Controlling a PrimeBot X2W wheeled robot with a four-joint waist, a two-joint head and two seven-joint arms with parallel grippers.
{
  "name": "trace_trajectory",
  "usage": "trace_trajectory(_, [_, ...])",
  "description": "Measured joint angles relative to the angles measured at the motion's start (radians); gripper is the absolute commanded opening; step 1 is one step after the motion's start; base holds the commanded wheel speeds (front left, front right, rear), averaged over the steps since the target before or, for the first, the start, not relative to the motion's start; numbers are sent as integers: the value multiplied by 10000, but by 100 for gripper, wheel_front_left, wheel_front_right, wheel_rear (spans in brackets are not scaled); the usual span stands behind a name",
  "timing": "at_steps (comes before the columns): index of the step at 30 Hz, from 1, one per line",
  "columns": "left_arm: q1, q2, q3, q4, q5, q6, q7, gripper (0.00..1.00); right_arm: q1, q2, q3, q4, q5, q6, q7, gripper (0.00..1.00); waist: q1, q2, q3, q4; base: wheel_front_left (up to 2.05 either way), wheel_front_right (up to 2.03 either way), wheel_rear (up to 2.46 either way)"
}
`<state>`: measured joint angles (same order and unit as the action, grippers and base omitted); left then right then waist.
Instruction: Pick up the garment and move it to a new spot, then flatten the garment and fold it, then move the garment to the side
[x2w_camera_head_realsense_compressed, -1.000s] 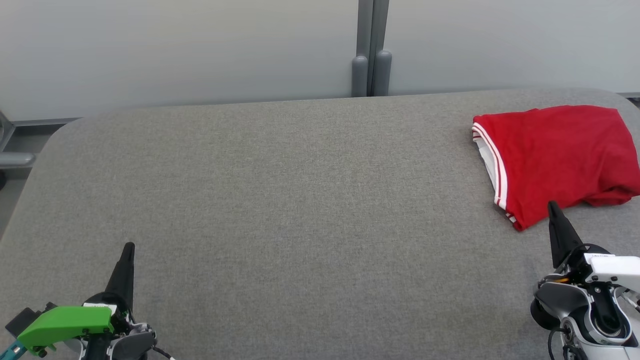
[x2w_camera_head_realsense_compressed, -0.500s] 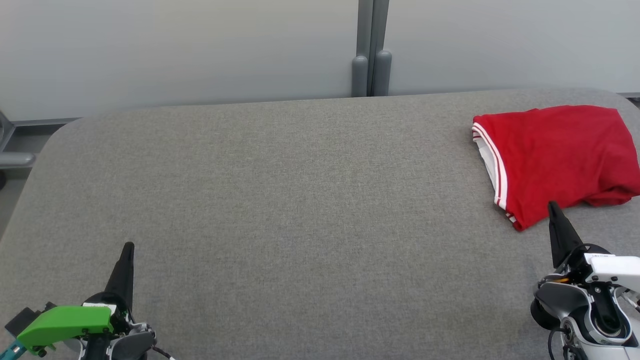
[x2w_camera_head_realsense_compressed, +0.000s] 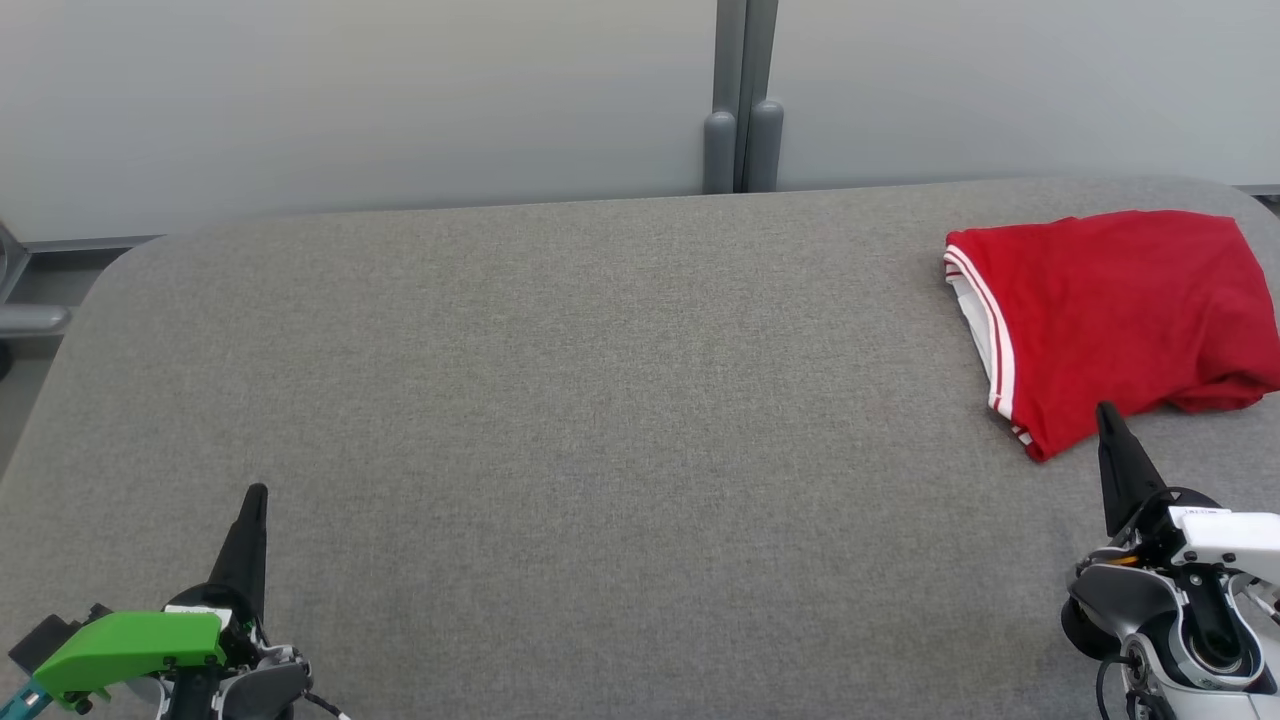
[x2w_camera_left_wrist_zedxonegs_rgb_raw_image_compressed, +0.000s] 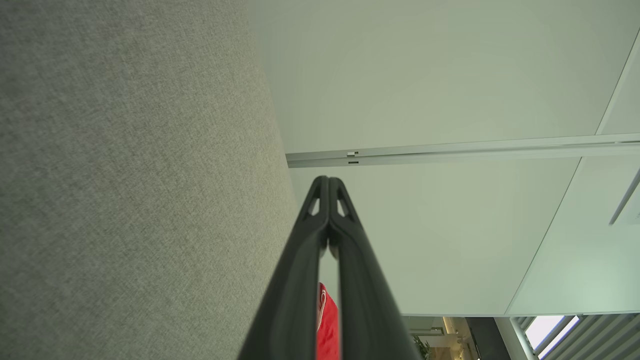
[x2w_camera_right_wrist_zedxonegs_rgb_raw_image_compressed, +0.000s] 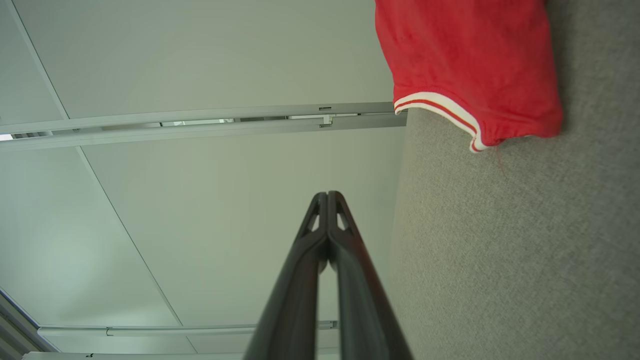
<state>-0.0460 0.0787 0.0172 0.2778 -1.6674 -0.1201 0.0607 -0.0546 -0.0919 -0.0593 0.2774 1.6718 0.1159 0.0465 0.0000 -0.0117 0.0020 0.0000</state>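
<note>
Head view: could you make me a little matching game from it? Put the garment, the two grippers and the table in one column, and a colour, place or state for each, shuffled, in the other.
Things:
1. garment
2. left gripper
3. right gripper
4. table

Descriptions:
A. grey fabric surface
B. shut, lower left, with a green cover behind it
C. red with white stripes, lying at the far right
D. shut, lower right, tip close to the garment

Pairs: 1-C, 2-B, 3-D, 4-A.
</note>
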Motion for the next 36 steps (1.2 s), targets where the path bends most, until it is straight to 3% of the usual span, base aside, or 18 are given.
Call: trace_trajectory(36, [-3,-10,40,-8,0,0,2,0,0,33,-33,-6,-17,0,73,0,0,0,2,0,0,0,0])
